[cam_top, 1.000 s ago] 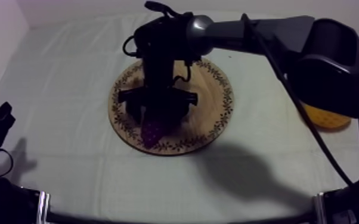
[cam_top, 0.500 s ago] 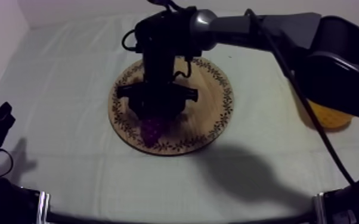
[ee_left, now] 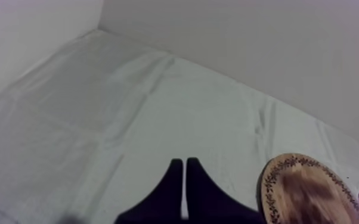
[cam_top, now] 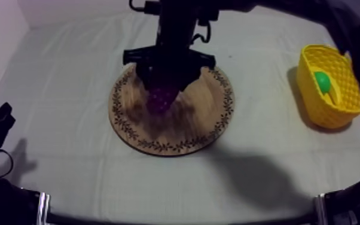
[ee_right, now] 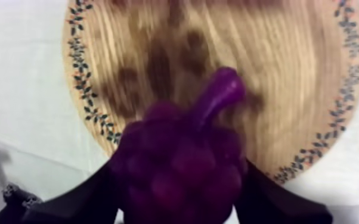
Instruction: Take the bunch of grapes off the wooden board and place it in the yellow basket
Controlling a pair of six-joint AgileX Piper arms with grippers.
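Top view has the bunch of grapes (cam_top: 160, 100) in the middle of the table, over the half of the wooden board (cam_top: 209, 116) that lies toward the table's far edge. The right gripper (cam_top: 163, 85) is clenched on the bunch from above. In the right wrist view its two black fingers (ee_right: 80, 202) press on both sides of the purple berries, and the stem stands up toward the board's centre. The bunch seems to be a little above the wood, with dark shade under it, but I cannot tell surely if it touches. The board is round with a leaf pattern on its rim, and nothing else lies on it.

Well apart from the board, near the table's right edge, stands the yellow basket (cam_top: 332, 113). Something green (cam_top: 321, 81) lies inside it.

The left gripper (ee_left: 183, 162) hangs in the air by the table's near left corner. Its fingers lie pressed together as a narrow wedge, holding nothing. The grey-white cloth (cam_top: 69, 78) covers the whole table.
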